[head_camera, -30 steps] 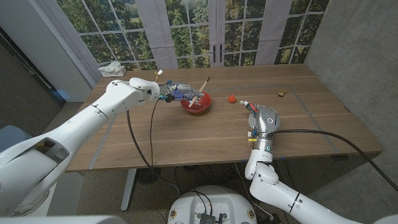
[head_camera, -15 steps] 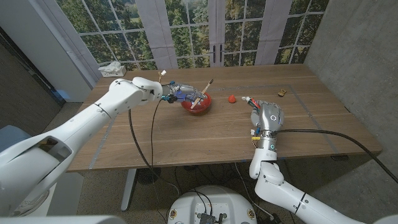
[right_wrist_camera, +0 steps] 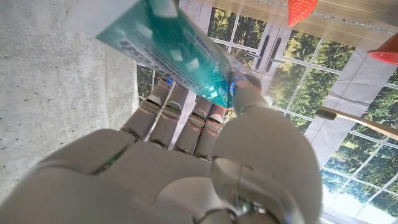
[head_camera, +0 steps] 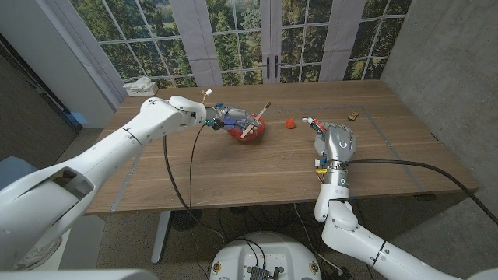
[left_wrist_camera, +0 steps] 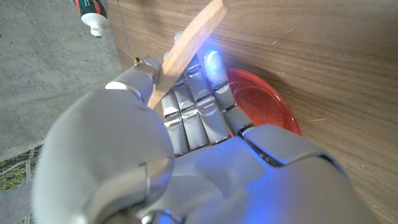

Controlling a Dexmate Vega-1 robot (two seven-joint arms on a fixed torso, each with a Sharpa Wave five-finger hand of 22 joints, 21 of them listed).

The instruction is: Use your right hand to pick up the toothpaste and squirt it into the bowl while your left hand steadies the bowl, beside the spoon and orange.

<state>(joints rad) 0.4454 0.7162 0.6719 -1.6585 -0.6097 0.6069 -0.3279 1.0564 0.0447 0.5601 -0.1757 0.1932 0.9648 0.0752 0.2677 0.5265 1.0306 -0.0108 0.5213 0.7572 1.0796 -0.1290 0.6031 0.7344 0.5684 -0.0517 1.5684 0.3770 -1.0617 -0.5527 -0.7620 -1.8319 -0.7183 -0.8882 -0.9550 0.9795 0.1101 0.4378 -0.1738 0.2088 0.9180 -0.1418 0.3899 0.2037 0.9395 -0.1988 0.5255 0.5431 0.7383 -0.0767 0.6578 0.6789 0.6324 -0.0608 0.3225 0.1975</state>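
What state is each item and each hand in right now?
toothpaste: held by the right hand, off the table, not yet over the bowl.
right hand: grips the toothpaste.
bowl: upright on the table, below the left hand.
left hand: grips the spoon.
spoon: held by the left hand, over the bowl.
small red-orange item: resting on the table, untouched.

**What We Could Not Make Out**

We found the bowl (left_wrist_camera: 264, 102) largely hidden behind the left hand (left_wrist_camera: 186, 155). The toothpaste (right_wrist_camera: 165, 50) was cut off at the picture's edge. A small object (head_camera: 353, 116) near the table's far right was too tiny to identify.
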